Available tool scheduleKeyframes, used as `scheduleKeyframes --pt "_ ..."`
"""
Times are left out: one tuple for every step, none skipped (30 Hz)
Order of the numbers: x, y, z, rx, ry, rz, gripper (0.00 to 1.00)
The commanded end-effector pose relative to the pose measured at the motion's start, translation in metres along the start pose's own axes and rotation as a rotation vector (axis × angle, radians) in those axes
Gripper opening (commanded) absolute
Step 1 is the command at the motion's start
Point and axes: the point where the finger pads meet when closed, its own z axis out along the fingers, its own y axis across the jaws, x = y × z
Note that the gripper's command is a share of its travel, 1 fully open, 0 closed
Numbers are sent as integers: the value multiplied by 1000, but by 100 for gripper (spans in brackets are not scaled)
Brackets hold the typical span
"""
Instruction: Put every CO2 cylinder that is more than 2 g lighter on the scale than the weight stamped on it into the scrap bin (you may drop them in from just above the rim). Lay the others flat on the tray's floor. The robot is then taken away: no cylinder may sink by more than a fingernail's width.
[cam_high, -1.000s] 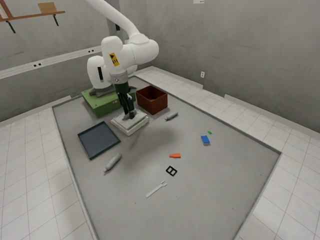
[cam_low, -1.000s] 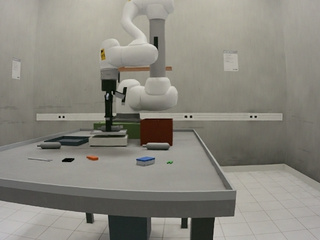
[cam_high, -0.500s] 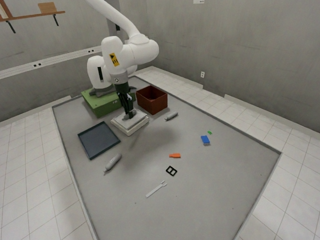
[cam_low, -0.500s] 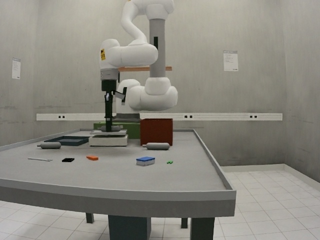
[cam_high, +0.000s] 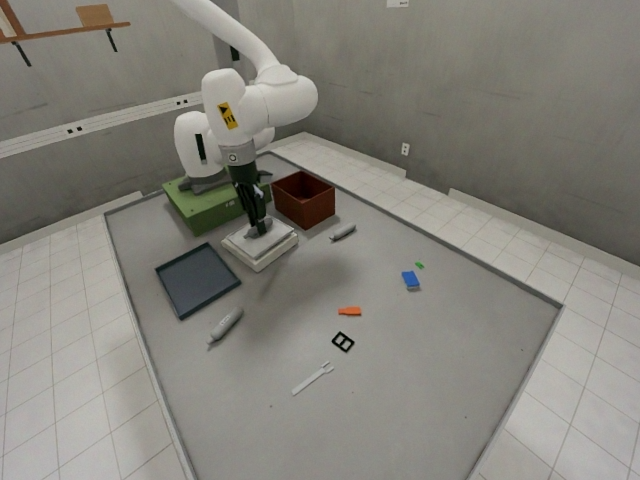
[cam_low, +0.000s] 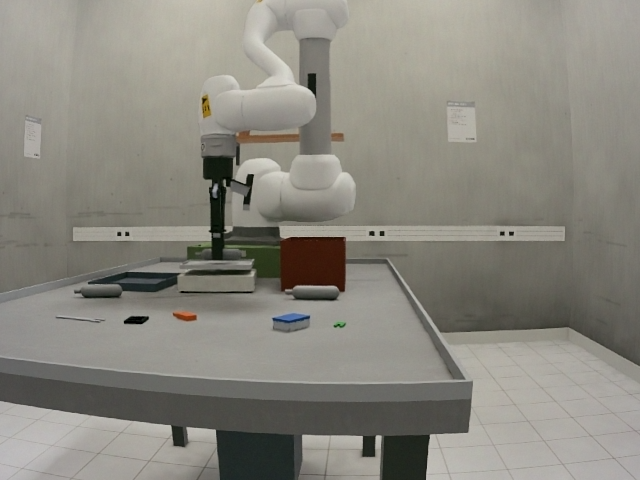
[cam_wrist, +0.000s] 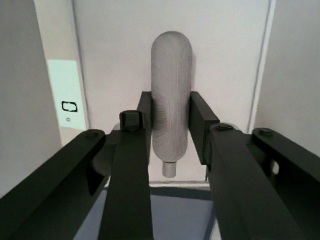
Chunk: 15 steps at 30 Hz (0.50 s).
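My gripper (cam_high: 260, 226) (cam_low: 217, 252) (cam_wrist: 169, 107) is down on the white scale (cam_high: 269, 250) (cam_low: 217, 281) (cam_wrist: 115, 50) and is shut on a grey CO2 cylinder (cam_high: 251, 233) (cam_low: 233, 253) (cam_wrist: 171, 75), which lies flat on the scale plate. The scale's display (cam_wrist: 66, 95) shows at the left of the wrist view. A second cylinder (cam_high: 343, 230) (cam_low: 313, 292) lies in front of the red-brown scrap bin (cam_high: 302, 206) (cam_low: 312, 263). A third cylinder (cam_high: 225, 323) (cam_low: 99, 290) lies just in front of the dark blue tray (cam_high: 196, 279) (cam_low: 134, 281) (cam_wrist: 180, 215), which holds nothing.
The arm's green base block (cam_high: 206, 206) stands behind the scale. A blue block (cam_high: 410, 279) (cam_low: 291, 321), a small green piece (cam_high: 419, 264) (cam_low: 339, 324), an orange piece (cam_high: 349, 311) (cam_low: 184, 315), a black buckle (cam_high: 342, 341) (cam_low: 135, 319) and a white fork (cam_high: 311, 378) (cam_low: 80, 318) lie on the table.
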Motion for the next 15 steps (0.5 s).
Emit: scheduleKeyframes --pt "0 1 -13 -1 0 0 10" --pt "0 1 -18 -1 0 0 10" --pt "0 1 -23 -1 0 0 10" --pt "0 1 -29 -1 0 0 10" --pt "0 1 -36 -1 0 0 10" --pt "0 1 -42 -1 0 0 10" --pt "0 1 -49 -1 0 0 10" --pt "0 1 -56 -1 0 0 10" --pt "0 1 -63 -1 0 0 10" --pt "0 1 -69 -1 0 0 10" --pt "0 1 -69 -1 0 0 10" --pt "0 1 -69 -1 0 0 10" --pt "0 1 -75 -1 0 0 10" --pt "0 1 -81 -1 0 0 10" --pt "0 1 -86 -1 0 0 10"
